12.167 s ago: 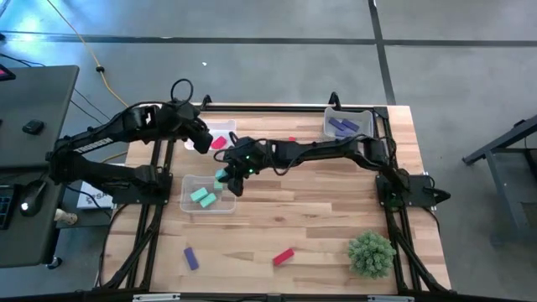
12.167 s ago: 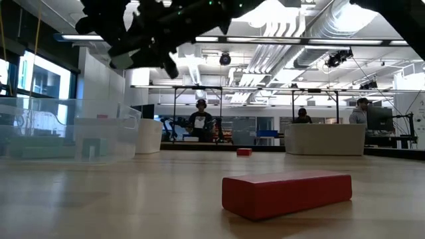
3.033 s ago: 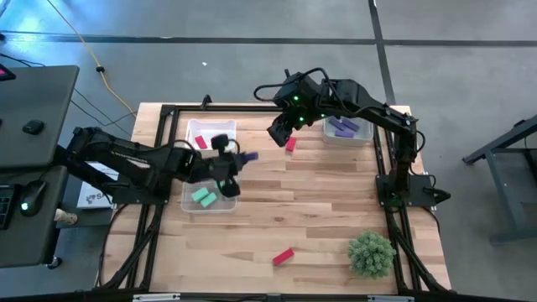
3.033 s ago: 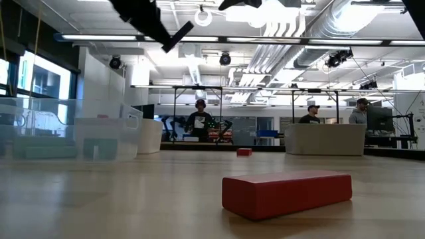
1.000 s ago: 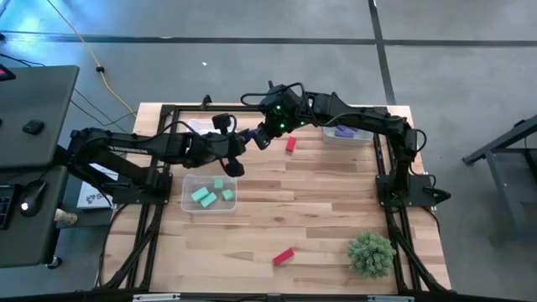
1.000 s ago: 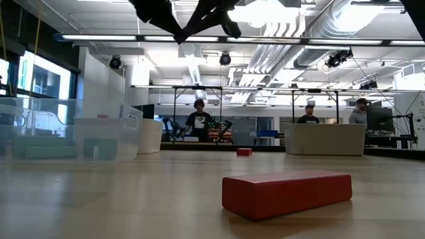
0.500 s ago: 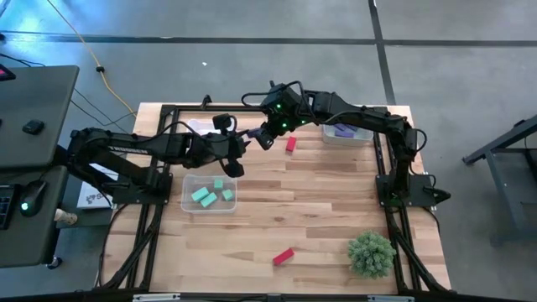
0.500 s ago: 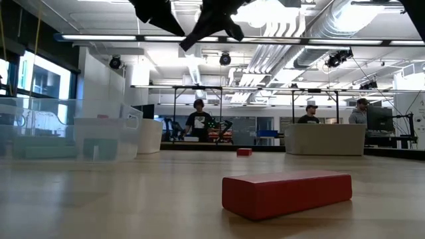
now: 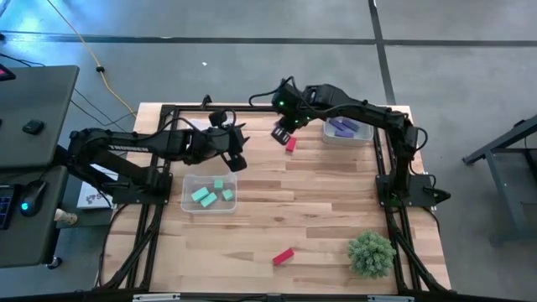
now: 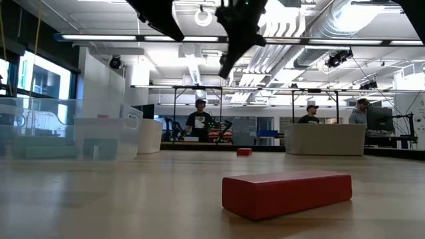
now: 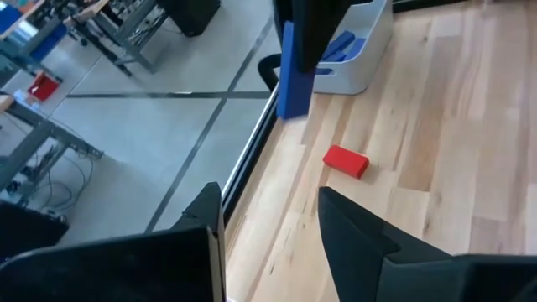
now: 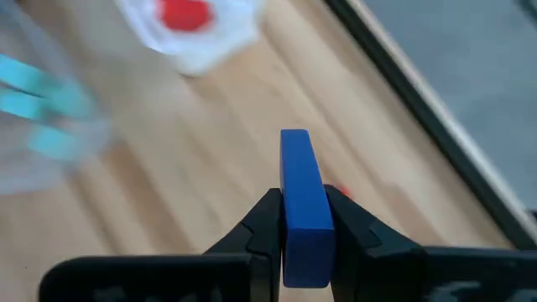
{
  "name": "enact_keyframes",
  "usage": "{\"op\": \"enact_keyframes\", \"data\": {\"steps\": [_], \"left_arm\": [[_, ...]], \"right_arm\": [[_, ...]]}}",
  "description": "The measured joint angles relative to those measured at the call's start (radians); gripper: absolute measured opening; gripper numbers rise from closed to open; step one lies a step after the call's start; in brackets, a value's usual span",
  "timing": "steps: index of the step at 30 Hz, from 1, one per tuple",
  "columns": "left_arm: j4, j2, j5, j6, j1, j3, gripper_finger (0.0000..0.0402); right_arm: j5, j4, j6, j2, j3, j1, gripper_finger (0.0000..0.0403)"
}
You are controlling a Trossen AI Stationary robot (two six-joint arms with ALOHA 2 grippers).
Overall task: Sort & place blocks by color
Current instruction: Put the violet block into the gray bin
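Right gripper (image 12: pixel 304 220) jaws clamping my purple bar (image 12: pixel 300 197); left gripper (image 11: pixel 268 220) jaws partly open; two red blocks (image 9: pixel 284 256) awaiting sorting.

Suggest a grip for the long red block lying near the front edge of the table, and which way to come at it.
Probably from straight above. The long red block lies flat on the bare table, diagonal to the edges, with nothing beside it. Close the fingers across its two long faces at mid-length, wrist turned to match its slant. Its ends look too far apart to span, and the low view shows it low and long.
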Motion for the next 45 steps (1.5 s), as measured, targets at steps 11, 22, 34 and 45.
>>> {"op": "enact_keyframes", "data": {"steps": [11, 22, 34, 45], "left_arm": [[-0.001, 0.0, 0.0, -0.001, 0.045, 0.0, 0.0102], [-0.001, 0.0, 0.0, 0.006, 0.12, 0.0, 0.0102], [0.098, 0.0, -0.001, 0.048, 0.258, 0.0, 0.0101], [0.164, 0.0, 0.009, 0.225, 0.355, 0.0, 0.0101]], "right_arm": [[0.22, -0.156, -0.073, 0.0, 0.0, -0.066, 0.0043], [0.366, -0.281, 0.004, 0.0, 0.0, -0.145, 0.0043], [0.389, -0.395, 0.25, 0.0, 0.0, -0.25, 0.0043], [0.417, -0.392, 0.339, 0.0, -0.004, -0.279, 0.0043]]}}
